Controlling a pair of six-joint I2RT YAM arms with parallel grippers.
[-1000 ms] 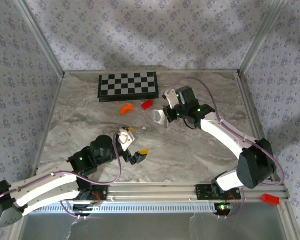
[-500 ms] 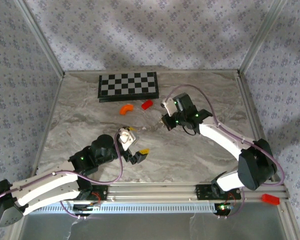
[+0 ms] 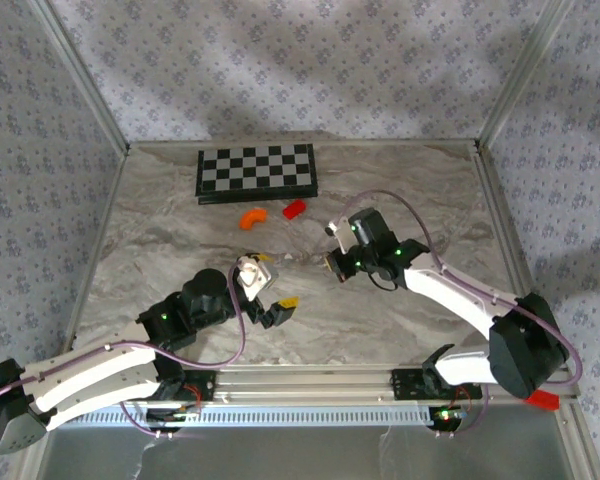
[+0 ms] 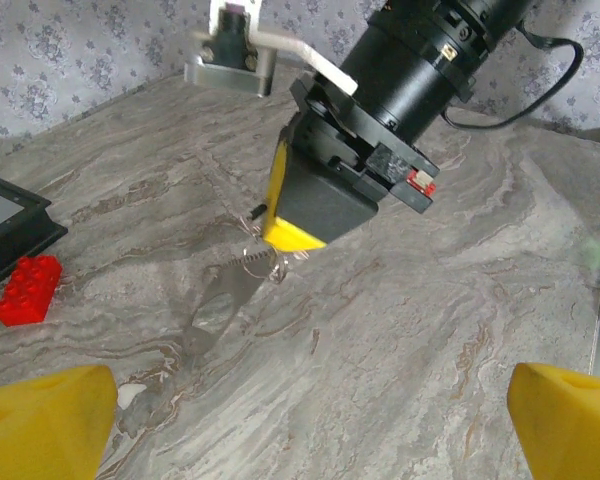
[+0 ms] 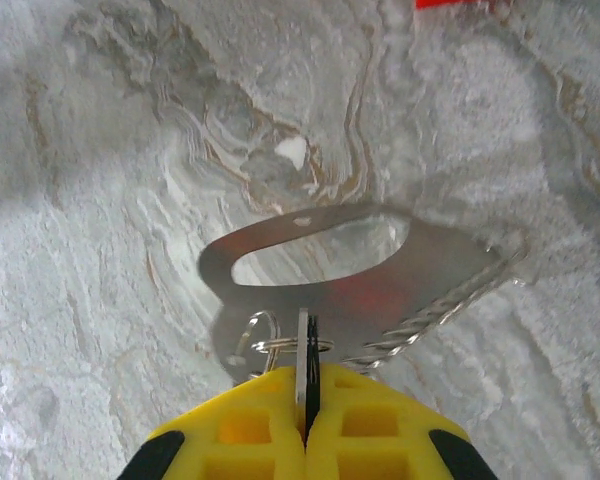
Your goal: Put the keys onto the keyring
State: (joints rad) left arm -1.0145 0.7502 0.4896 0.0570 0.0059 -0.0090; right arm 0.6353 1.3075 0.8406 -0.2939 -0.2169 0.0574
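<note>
Low and left of centre, the left gripper [image 3: 276, 310] gapes wide, holding nothing. To its right, the right gripper [image 3: 332, 262] pinches a thin key [image 5: 303, 350] edge-on, right beside the keyring [image 5: 430, 270], a flat silvery oval loop with a twisted wire strand, hanging from the gripper.

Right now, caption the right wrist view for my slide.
Shut right gripper holding a thin key at the silvery keyring.
</note>
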